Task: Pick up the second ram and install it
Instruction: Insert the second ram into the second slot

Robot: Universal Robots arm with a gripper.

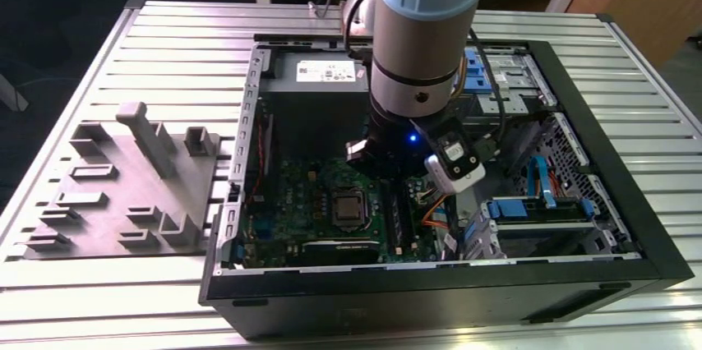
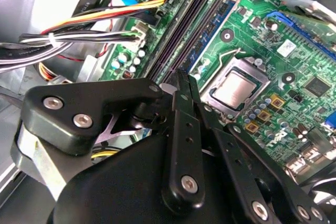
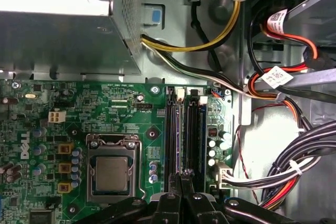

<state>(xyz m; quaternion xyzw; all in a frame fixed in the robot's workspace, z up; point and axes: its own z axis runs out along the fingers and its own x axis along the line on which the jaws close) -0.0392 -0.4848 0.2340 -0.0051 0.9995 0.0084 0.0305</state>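
arm [image 1: 422, 29]: just one. It reaches from the top middle of the exterior view down into the open case [image 1: 439, 292], with the wrist about dead centre of the frame.
gripper [image 3: 182, 178]: one, with two fingers [image 2: 181, 129] pinched nearly together. The tips sit right over the memory slots in both wrist views.
second ram: honestly can't pin it down. In the first wrist view a thin purplish line runs between the rails straight into the fingertips. Can't tell if that's the stick.
slot rails [image 3: 171, 140]: two long black ones I can count, side by side. One thin blue strip [image 3: 202, 135] runs along their side nearest the CPU socket.
CPU socket [image 3: 112, 174]: one, just beside the rails on the green motherboard [image 3: 121, 114]. It's lower centre in the exterior view.
exterior view gives: one gray fixture [image 1: 121, 194] on the slatted table [image 1: 176, 29] at the exterior view's left, well apart from the case.
wrist views give: the close-up stuff, like one cable bundle [image 2: 79, 35] of black, orange and yellow wires near the rails.
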